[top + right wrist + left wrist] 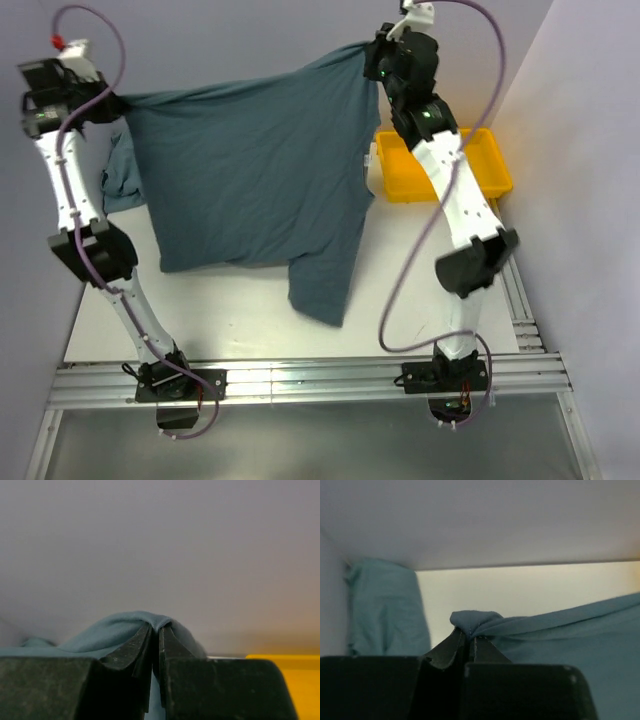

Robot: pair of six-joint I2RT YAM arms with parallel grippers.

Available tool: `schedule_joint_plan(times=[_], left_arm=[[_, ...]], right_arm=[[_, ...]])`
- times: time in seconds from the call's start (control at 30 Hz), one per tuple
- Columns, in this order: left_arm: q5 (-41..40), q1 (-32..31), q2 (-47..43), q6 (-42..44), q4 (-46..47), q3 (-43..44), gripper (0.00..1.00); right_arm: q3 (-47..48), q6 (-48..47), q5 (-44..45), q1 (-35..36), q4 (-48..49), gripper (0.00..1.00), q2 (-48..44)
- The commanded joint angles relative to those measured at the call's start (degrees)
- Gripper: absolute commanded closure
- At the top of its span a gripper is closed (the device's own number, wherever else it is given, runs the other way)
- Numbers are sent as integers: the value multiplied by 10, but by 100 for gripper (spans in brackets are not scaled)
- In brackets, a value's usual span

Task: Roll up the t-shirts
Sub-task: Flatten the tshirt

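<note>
Two grippers share one soft, dark slate-blue cotton t-shirt (250, 170), and both are clamped on it. The left gripper (118, 101) has its jaws pressed together on a bunched corner of the cloth. The right gripper (373, 57) pinches the opposite corner, its jaws parted only by the fabric between them.

We see the held edge drawn taut from one to the other, running left to right along the far side of the white table (220, 320). The rest of the cloth falls from that edge toward the arm bases. One short sleeve (320, 290) trails lowest, on the right arm's side. We cannot tell whether the lower hem touches the table.

Just beside the shirt's right edge, under the right arm, sits the rectangular yellow plastic tray (395, 180). Neither arm is nearer, since each holds one end. We judge that the next move needs both to bring the edge down level, so the cloth spreads flat clear of the tray.
</note>
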Motion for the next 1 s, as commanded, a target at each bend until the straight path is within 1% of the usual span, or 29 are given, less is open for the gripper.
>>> schedule_joint_plan(times=[0.0, 0.03, 0.07, 0.1, 0.13, 0.17, 0.2, 0.23, 0.27, 0.3, 0.33, 0.37, 0.4, 0.43, 0.47, 0.5, 0.57, 0.6, 0.63, 0.67, 0.7, 0.73, 0.77, 0.8, 0.83, 0.87, 0.9, 0.97], left_arm=[[-59, -41, -8, -27, 82, 31, 100], [-72, -43, -10, -41, 137, 11, 100], [-75, -43, -9, -63, 149, 17, 100], [-77, -44, 4, -70, 153, 55, 100], [-82, -43, 6, -77, 158, 65, 100], [-82, -41, 3, -96, 193, 61, 100], [-84, -34, -22, -103, 217, 28, 100], [-89, -31, -37, -106, 242, 12, 100], [-97, -30, -46, -100, 256, 7, 100], [-95, -28, -54, -100, 253, 16, 100], [-92, -25, -53, -100, 246, 23, 100], [-88, -24, -58, -96, 241, 26, 100], [-87, -22, -63, -91, 229, 10, 100], [-87, -21, -70, -73, 225, -9, 100], [-82, -21, -94, -63, 222, -35, 100], [-79, -21, -106, -50, 217, -96, 100], [-78, -22, -139, -9, 200, -154, 100], [-72, -21, -149, 20, 188, -208, 100], [-70, -20, -158, 58, 154, -236, 100], [-69, -19, -179, 79, 140, -266, 100], [-77, -18, -190, 97, 126, -333, 100], [-78, -17, -204, 132, 109, -370, 100], [-79, -13, -230, 151, 102, -409, 100], [-86, -8, -243, 172, 91, -479, 100], [-96, -4, -256, 204, 75, -516, 100], [-96, -1, -280, 224, 63, -551, 100], [-100, 6, -292, 247, 52, -614, 100], [-119, 11, -320, 298, 32, -679, 100]], right_arm=[[115, -19, 6, -20, 66, 100, 48], [161, -14, 9, -23, 81, 100, 78], [181, -12, 12, -24, 90, 100, 90], [194, -8, 20, -26, 100, 100, 98], [191, -7, 26, -31, 127, 100, 94], [176, -7, 32, -32, 144, 100, 85], [154, -8, 38, -33, 165, 100, 55], [101, -10, 48, -33, 203, 100, 37], [75, -12, 52, -35, 219, 100, 20], [52, -14, 55, -35, 233, 100, -9], [17, -17, 54, -35, 249, 100, -22], [0, -19, 59, -37, 253, 100, -34], [-36, -21, 61, -36, 262, 100, -57], [-52, -17, 57, -36, 266, 100, -67], [-61, -14, 59, -39, 251, 100, -75], [-87, -12, 60, -38, 240, 100, -88], [-158, 10, 57, -37, 242, 100, -120], [-241, 21, 63, -37, 248, 100, -159], [-280, 51, 62, -36, 242, 100, -177], [-322, 65, 69, -37, 240, 100, -197], [-410, 85, 64, -37, 239, 100, -237], [-453, 121, 53, -37, 233, 100, -255], [-492, 137, 48, -37, 219, 100, -272], [-576, 158, 46, -34, 206, 100, -305], [-627, 199, 32, -29, 206, 100, -325], [-678, 214, 24, -25, 210, 100, -346], [-759, 233, 27, -18, 204, 100, -379], [-833, 289, 42, 5, 176, 100, -411]])
